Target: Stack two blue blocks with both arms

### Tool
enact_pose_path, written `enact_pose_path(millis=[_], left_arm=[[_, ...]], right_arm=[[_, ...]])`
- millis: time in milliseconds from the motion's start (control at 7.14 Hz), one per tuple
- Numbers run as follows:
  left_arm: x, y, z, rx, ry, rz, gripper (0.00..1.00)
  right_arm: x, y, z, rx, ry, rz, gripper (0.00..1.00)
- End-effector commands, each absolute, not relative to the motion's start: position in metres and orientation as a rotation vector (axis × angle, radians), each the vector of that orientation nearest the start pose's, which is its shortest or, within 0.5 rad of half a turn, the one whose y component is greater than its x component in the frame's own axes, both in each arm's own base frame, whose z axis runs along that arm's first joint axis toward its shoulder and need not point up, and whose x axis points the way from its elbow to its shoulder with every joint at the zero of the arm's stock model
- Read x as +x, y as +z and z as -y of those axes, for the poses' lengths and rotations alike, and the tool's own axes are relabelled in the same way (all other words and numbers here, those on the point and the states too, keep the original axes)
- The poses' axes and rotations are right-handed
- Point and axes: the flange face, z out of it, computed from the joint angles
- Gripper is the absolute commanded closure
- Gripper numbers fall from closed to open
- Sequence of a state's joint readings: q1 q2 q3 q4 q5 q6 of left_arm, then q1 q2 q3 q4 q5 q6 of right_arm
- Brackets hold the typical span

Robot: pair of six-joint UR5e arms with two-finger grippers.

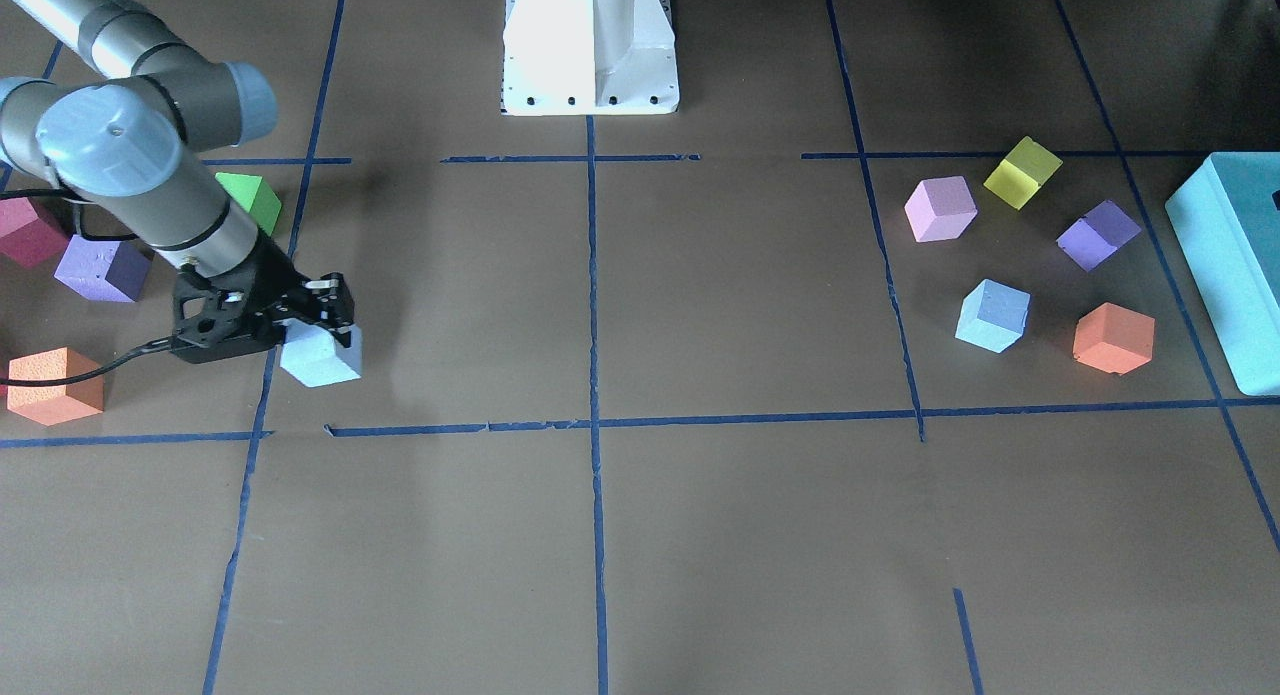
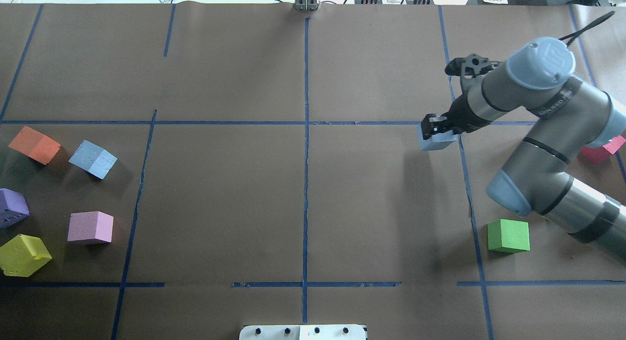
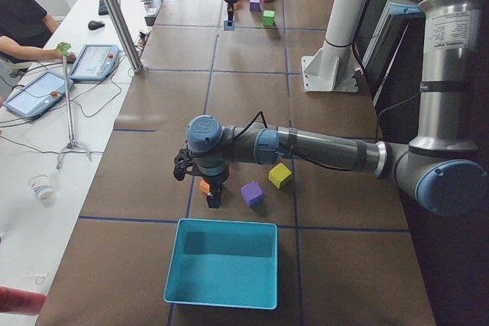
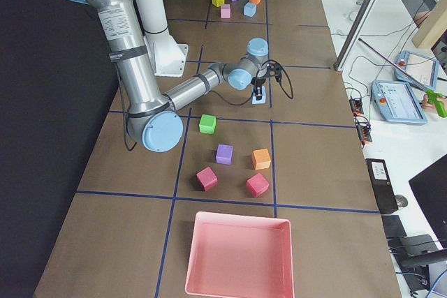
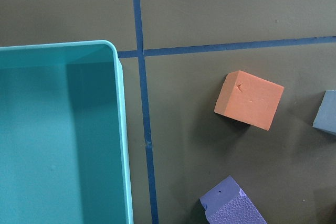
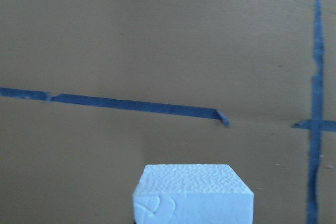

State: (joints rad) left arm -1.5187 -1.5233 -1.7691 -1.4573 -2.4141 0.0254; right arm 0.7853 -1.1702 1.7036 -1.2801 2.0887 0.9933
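Observation:
My right gripper is shut on a pale blue block, gripping it from above close to the table near a blue tape line. The gripper and block also show in the overhead view, and the block's grainy top fills the bottom of the right wrist view. The second blue block sits free among other cubes; it also shows overhead and at the right edge of the left wrist view. My left gripper hangs over those cubes; I cannot tell whether it is open or shut.
A large turquoise box stands beside the second blue block's cluster, with orange, purple, yellow and pink cubes. A green cube lies near my right arm. A pink tray sits at the right end.

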Motion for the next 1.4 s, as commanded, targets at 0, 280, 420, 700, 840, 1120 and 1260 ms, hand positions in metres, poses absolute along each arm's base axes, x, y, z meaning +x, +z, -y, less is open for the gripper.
enact_pose_path(millis=[0,280,420,700,840,1120,1260], left_arm=[[-0.034,0.584,0.472,0.036,0.095,-0.847,0.00],[-0.033,0.584,0.473,0.041,0.104,-0.846,0.00],[-0.033,0.584,0.473,0.040,0.106,-0.846,0.00],[-0.031,0.582,0.474,0.040,0.108,-0.846,0.00],[-0.030,0.583,0.473,0.039,0.110,-0.846,0.00],[-0.030,0.583,0.473,0.039,0.110,-0.846,0.00],[-0.030,0.583,0.473,0.039,0.110,-0.846,0.00]], right_arm=[[-0.482,0.232,0.475,0.060,0.070,0.960,1.00],[-0.565,0.188,0.466,0.037,0.154,0.938,1.00],[-0.583,0.190,0.460,0.033,0.146,0.918,1.00],[-0.605,0.194,0.456,0.025,0.137,0.891,0.99],[-0.607,0.197,0.455,0.021,0.135,0.886,0.99],[-0.615,0.200,0.446,0.025,0.134,0.855,0.98],[-0.618,0.202,0.442,0.023,0.127,0.853,0.97]])
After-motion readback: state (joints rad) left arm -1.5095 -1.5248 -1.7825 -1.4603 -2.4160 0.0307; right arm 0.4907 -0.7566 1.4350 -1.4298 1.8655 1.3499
